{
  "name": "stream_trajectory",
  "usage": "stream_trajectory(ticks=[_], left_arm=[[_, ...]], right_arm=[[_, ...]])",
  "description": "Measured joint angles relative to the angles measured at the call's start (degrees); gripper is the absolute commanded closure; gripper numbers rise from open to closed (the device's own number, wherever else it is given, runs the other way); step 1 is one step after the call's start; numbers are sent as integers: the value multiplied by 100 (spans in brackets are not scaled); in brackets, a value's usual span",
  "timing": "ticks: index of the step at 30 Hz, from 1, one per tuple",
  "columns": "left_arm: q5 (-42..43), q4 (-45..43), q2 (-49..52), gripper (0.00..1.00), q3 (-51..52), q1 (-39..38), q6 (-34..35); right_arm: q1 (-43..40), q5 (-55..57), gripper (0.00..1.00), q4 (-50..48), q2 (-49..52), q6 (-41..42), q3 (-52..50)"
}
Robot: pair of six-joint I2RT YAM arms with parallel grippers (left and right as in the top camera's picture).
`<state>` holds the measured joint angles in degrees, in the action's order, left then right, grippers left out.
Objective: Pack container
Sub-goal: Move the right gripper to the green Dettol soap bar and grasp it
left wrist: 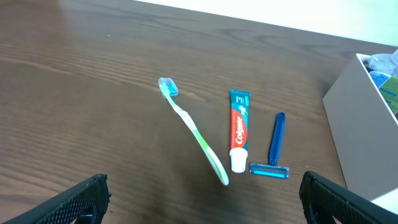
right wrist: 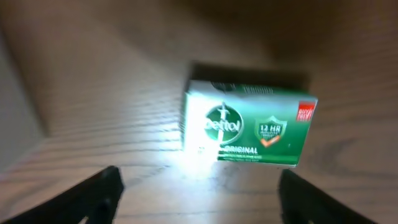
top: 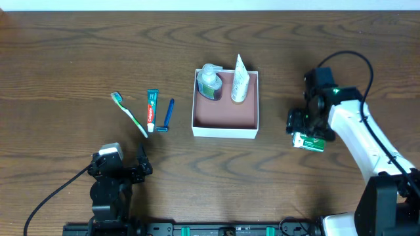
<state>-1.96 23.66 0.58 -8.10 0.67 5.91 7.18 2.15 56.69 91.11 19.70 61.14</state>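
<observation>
The container (top: 225,117) is a square white-walled box with a pinkish-brown floor at the table's middle; its wall shows in the left wrist view (left wrist: 360,143). Inside stand a clear bottle (top: 209,82) and a white tube (top: 239,80). A green soap packet (top: 308,141) lies on the table right of it, seen large in the right wrist view (right wrist: 249,124). My right gripper (top: 308,124) hovers open above the packet, jaws (right wrist: 199,199) apart and empty. My left gripper (top: 125,169) is open and empty at the front left, its jaws (left wrist: 202,202) short of the toiletries.
Left of the container lie a green toothbrush (top: 129,113), a Colgate toothpaste tube (top: 151,110) and a blue razor (top: 166,115); they also show in the left wrist view: toothbrush (left wrist: 193,130), toothpaste (left wrist: 239,129), razor (left wrist: 274,146). The wooden table (top: 65,59) spreads around.
</observation>
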Motion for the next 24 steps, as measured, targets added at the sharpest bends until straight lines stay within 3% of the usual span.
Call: stream_trajectory(ticks=[7, 24], left_arm=[[0, 0, 0, 2, 0, 0, 0], [0, 0, 0, 2, 0, 0, 0]], right_arm=[[-76, 164, 18, -227, 0, 179, -461], [-111, 120, 18, -118, 0, 326, -496]])
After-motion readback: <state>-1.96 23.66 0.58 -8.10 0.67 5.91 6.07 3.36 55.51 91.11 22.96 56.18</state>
